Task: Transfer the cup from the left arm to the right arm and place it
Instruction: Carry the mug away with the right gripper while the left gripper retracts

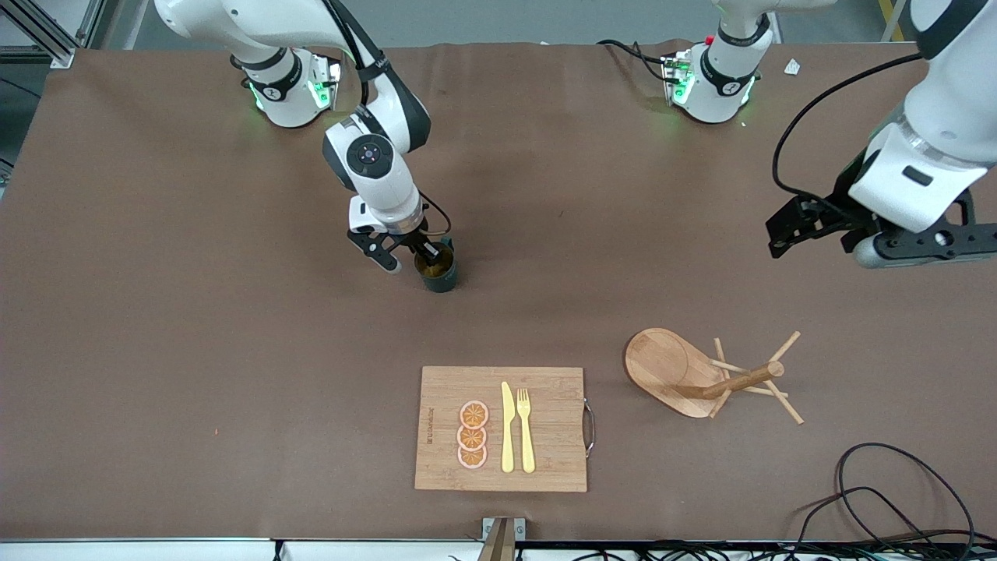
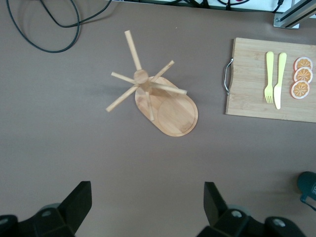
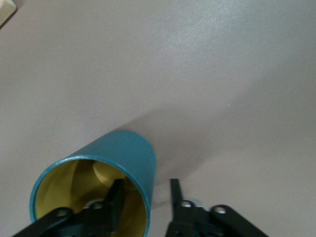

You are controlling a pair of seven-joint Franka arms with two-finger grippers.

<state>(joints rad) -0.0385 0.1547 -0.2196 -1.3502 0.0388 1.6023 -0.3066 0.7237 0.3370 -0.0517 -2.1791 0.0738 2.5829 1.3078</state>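
The teal cup (image 1: pixel 439 273) stands upright on the brown table, farther from the front camera than the cutting board. Its tan inside shows in the right wrist view (image 3: pixel 123 153). My right gripper (image 1: pixel 411 261) is down at the cup's rim. One finger (image 3: pixel 117 195) is inside the cup and the other (image 3: pixel 175 195) outside, with the wall between them and a gap on each side. My left gripper (image 1: pixel 775 238) hangs open and empty in the air over bare table at the left arm's end. In the left wrist view (image 2: pixel 146 187) the cup (image 2: pixel 308 185) shows at the edge.
A wooden peg rack (image 1: pixel 685 374) (image 2: pixel 163 98) stands upright beside the cutting board (image 1: pixel 553 405) (image 2: pixel 247 74). The board carries a yellow knife (image 1: pixel 507 428), a fork (image 1: pixel 526 428) and three orange slices (image 1: pixel 473 435). Black cables (image 1: pixel 896 483) lie at the front corner.
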